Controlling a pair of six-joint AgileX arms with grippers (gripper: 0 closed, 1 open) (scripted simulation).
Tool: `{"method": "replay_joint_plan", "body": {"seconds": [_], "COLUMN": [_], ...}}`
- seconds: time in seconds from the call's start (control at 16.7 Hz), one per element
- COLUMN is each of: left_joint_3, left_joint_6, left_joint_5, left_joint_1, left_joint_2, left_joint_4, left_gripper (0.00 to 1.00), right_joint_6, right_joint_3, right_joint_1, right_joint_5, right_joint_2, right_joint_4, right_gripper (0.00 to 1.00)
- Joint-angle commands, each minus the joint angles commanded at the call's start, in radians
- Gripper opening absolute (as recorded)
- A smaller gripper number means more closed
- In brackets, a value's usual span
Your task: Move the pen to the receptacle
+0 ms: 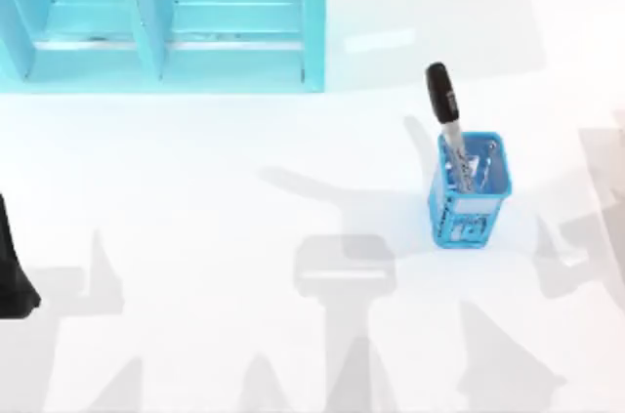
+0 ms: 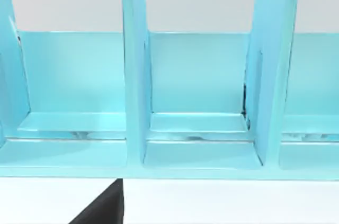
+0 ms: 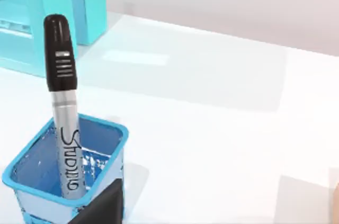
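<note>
The pen (image 1: 445, 101) stands in the small blue mesh cup (image 1: 469, 223) right of the table's middle. Its black cap is up and leans toward the back left, and the grey-white barrel is down inside the cup. Nothing is holding it. In the right wrist view the pen (image 3: 63, 102) rises out of the cup (image 3: 114, 130), and a dark part of my right gripper (image 3: 100, 205) shows close in front of the cup, apart from the pen. My left arm (image 1: 12, 271) is parked at the table's left edge. Part of my left gripper (image 2: 100, 209) shows, facing the shelf.
A light blue divided shelf (image 1: 166, 32) stands at the back left; its upright partitions and compartments (image 2: 201, 102) are seen in the left wrist view. The white table carries grey shadows of the arms along its front and right side.
</note>
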Motion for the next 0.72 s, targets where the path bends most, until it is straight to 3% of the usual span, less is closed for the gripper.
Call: {"method": "replay_joint_plan", "body": {"seconds": [0.42, 0.72], "left_joint_3": [0.0, 0.0], "left_joint_6": [0.0, 0.0], "left_joint_5": [0.0, 0.0], "left_joint_1": [0.0, 0.0], "left_joint_2": [0.0, 0.0], "left_joint_4": [0.0, 0.0], "left_gripper": [1.0, 1.0], "right_joint_6": [-0.119, -0.17], "right_joint_3": [0.289, 0.41], "right_joint_1": [0.045, 0.066], "right_joint_5": [-0.266, -0.383], "right_joint_2": [0.632, 0.901], "right_joint_4": [0.02, 0.024], "right_gripper": [1.0, 1.0]}}
